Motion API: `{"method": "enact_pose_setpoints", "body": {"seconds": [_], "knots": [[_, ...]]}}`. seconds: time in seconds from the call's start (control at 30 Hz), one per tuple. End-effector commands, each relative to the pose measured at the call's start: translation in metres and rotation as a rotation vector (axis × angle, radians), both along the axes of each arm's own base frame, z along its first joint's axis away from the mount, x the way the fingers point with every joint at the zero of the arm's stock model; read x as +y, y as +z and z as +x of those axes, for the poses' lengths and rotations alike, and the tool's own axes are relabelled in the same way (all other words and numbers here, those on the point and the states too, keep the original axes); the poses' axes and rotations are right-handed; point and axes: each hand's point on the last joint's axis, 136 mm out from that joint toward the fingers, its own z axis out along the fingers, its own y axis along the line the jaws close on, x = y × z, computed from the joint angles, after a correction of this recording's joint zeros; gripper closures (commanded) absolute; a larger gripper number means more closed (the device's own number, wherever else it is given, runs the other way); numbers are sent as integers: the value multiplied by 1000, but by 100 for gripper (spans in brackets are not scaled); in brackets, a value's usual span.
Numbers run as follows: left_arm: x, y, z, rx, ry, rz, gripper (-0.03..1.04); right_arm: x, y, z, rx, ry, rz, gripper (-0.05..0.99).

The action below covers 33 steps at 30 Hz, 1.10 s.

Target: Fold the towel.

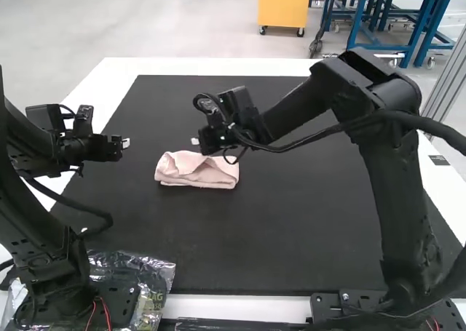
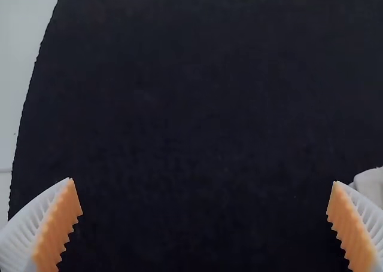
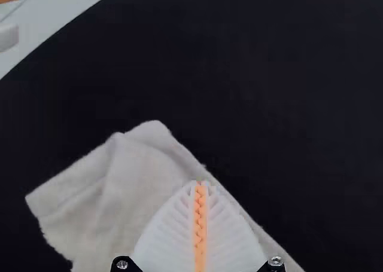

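Observation:
The pale pink towel (image 1: 188, 172) lies folded into a small, slightly rumpled bundle left of the mat's middle. My right gripper (image 1: 195, 141) is over the towel's far side. In the right wrist view this gripper (image 3: 200, 183) is shut, its orange pads meeting over the towel (image 3: 137, 188), with no cloth visible between them. Left of the towel and apart from it is my left gripper (image 1: 126, 143). The left wrist view has the gripper (image 2: 204, 185) wide open over bare mat, with a bit of towel (image 2: 372, 183) beside one finger.
A large black mat (image 1: 291, 229) covers most of the white table (image 1: 196, 66). Clear plastic packaging (image 1: 149, 273) lies by the left arm's base. The right arm reaches over the mat's right half.

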Motion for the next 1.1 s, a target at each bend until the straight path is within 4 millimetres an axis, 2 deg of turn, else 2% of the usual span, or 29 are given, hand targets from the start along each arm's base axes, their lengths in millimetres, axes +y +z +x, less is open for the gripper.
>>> {"method": "enact_pose_setpoints", "body": {"seconds": [0.0, 0.17, 0.3, 0.7, 1.07], "knots": [[-1, 9, 1, -29, -9, 0, 4, -12, 23, 12, -32, -8, 43, 96], [-1, 9, 1, -29, -8, 2, 4, -23, 11, 14, -8, -10, 42, 96], [-1, 11, 1, -35, -8, 4, 4, -23, 4, 10, 3, 3, 43, 96], [-2, 7, -2, -28, -10, 2, 4, 0, -16, -8, 67, 36, 91, 96], [-4, 1, -6, -22, -12, 3, 4, 9, -43, -8, 112, 36, 116, 96]]}}
